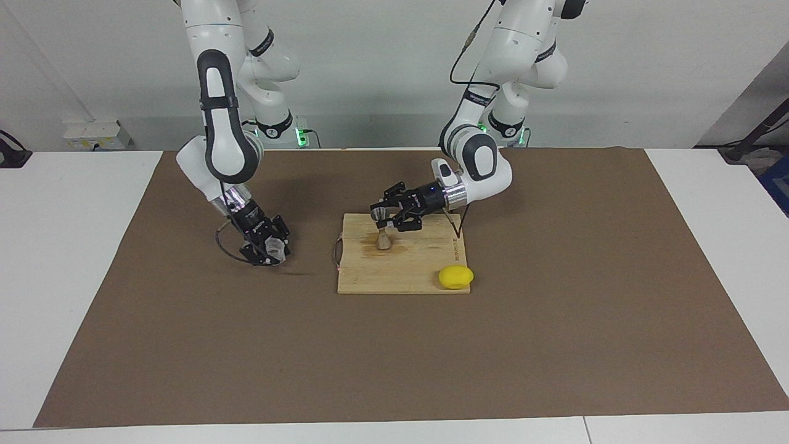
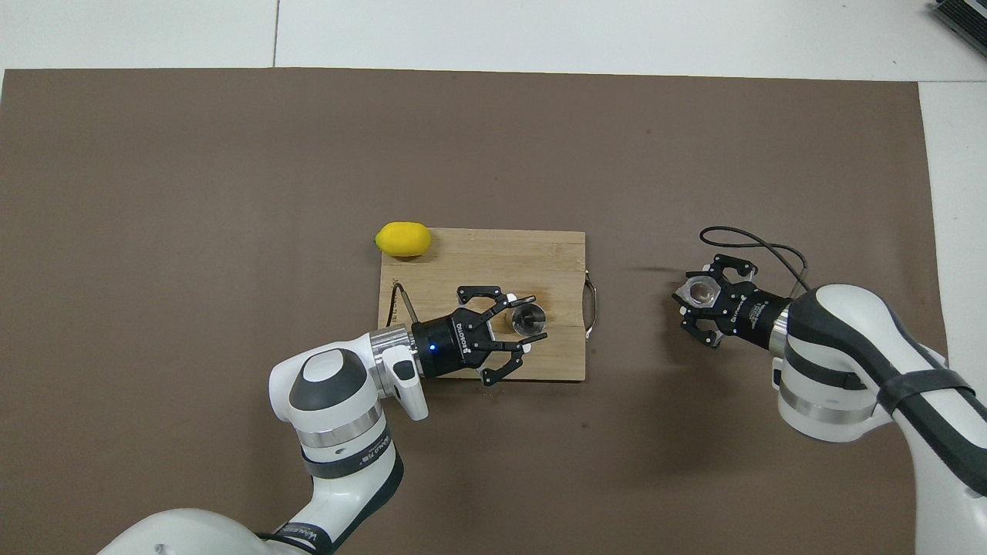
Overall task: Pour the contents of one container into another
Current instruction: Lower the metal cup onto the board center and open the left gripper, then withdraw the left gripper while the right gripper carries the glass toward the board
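Observation:
The metal jigger (image 1: 383, 235) (image 2: 528, 316) stands upright on the wooden cutting board (image 1: 419, 271) (image 2: 478, 254). My left gripper (image 1: 383, 221) (image 2: 529, 318) comes in level from the side and is shut on its upper cone. The small clear cup (image 1: 275, 249) (image 2: 701, 290) is low at the brown mat, toward the right arm's end of the table. My right gripper (image 1: 271, 250) (image 2: 703, 294) slants down onto it and is shut on it. Whether the cup rests on the mat I cannot tell.
A yellow lemon (image 1: 456, 277) (image 2: 402, 239) lies at the board's corner farthest from the robots, toward the left arm's end. A black cable loop (image 1: 225, 243) (image 2: 752, 243) hangs beside the right gripper. The brown mat (image 1: 555, 320) covers most of the table.

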Controlling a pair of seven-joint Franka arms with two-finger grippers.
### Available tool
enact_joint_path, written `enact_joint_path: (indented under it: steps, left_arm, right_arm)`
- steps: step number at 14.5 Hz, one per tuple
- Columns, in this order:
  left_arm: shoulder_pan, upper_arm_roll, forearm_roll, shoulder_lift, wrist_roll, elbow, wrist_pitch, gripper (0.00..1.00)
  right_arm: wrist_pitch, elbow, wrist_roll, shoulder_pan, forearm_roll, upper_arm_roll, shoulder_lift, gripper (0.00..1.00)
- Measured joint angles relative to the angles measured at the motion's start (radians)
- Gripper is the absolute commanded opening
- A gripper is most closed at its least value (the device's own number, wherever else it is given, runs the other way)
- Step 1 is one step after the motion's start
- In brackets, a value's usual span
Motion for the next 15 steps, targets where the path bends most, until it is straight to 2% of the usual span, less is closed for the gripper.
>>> enact_joint_path:
  steps: [2,3,4,5,10,15]
  left_arm:
    - [0.0,0.0,-0.004,0.0,0.001,-0.002,0.0,0.25]
    - [0.0,0.0,-0.005,0.0,0.001,-0.002,0.0,0.37]
    - [0.0,0.0,-0.005,0.0,0.001,-0.003,0.0,0.85]
    - [0.0,0.001,-0.006,0.0,0.001,-0.003,0.0,1.0]
    - [0.036,0.022,-0.008,0.0,0.001,-0.011,0.014,1.0]
    - [0.125,0.024,0.032,-0.023,0.004,-0.089,-0.069,1.0]
  right_arm:
    - [-0.017,0.0,0.0,0.0,0.0,0.0,-0.003,0.0]
    - [-0.02,0.0,0.0,0.0,0.0,0.001,-0.004,0.0]
    - [-0.022,0.001,0.0,0.001,0.0,0.001,-0.004,0.0]
    - [-0.024,0.002,0.0,0.003,0.0,0.002,-0.006,0.0]
    - [-0.03,0.009,0.007,0.015,-0.003,0.014,-0.024,0.0]
    - [-0.032,0.043,0.127,0.07,-0.069,0.019,-0.03,0.0]
